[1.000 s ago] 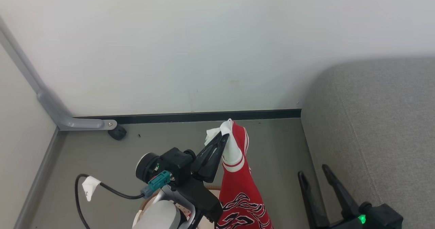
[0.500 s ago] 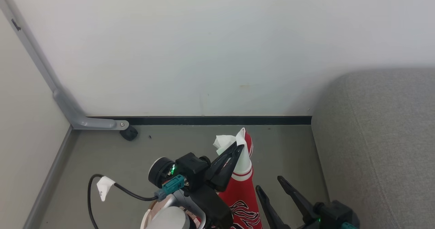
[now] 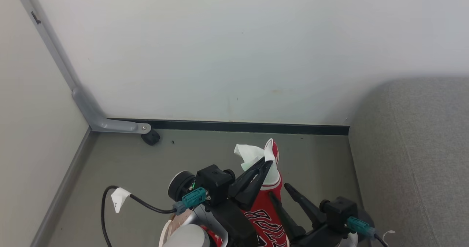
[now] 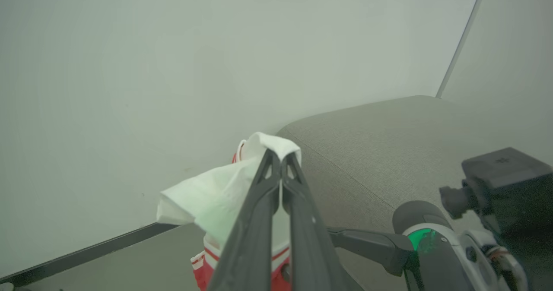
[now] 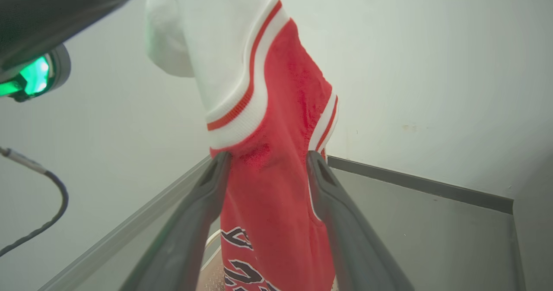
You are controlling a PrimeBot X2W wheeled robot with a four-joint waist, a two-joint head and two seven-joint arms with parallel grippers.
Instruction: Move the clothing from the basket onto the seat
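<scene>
the left gripper (image 3: 268, 163) is pinched tight on the white top edge of the red clothing (image 3: 266, 212), holding it up so it hangs above the grey floor (image 3: 121, 166) near the wall. the right gripper (image 5: 268, 156) has its fingers spread wide, one on each side of the hanging cloth just under the white band, not clamped on it. the seat (image 3: 414, 148) lies off to the right, apart from the clothing

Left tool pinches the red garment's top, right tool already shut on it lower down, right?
No: the right tool is open, straddling the red garment lower down, as the right wrist view shows. The left tool does pinch its top.
</scene>
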